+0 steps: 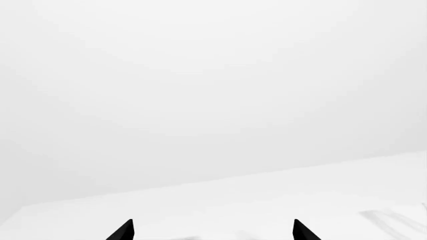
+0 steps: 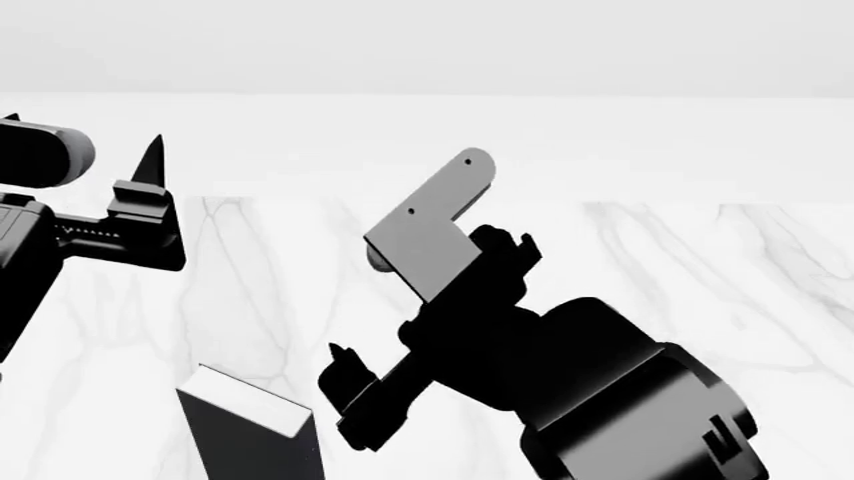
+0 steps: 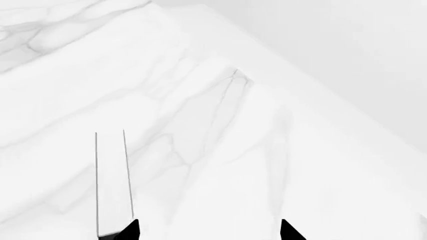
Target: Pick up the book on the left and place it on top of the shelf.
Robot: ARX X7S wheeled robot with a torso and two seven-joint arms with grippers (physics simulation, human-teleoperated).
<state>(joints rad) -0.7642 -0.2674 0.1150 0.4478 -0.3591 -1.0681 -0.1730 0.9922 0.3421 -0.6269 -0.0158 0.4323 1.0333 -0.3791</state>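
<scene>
The book (image 2: pixel 250 432) is at the near left of the marble table, showing a dark cover and a white page edge. In the right wrist view it appears edge-on as a narrow white strip between two thin dark lines (image 3: pixel 111 180). My right gripper (image 2: pixel 344 398) is open and empty just to the book's right. In the right wrist view its jaws (image 3: pixel 210 231) stand wide apart, and the book sits beside one fingertip (image 3: pixel 131 231), outside the gap. My left gripper (image 2: pixel 83 140) is raised at the far left, open and empty (image 1: pixel 213 231). The shelf is out of view.
The white marble table (image 2: pixel 641 260) stretches ahead to a plain white wall. A grey bracket (image 2: pixel 427 225) on my right arm rises mid-view. The left wrist view faces the wall and the table's far edge (image 1: pixel 280 172).
</scene>
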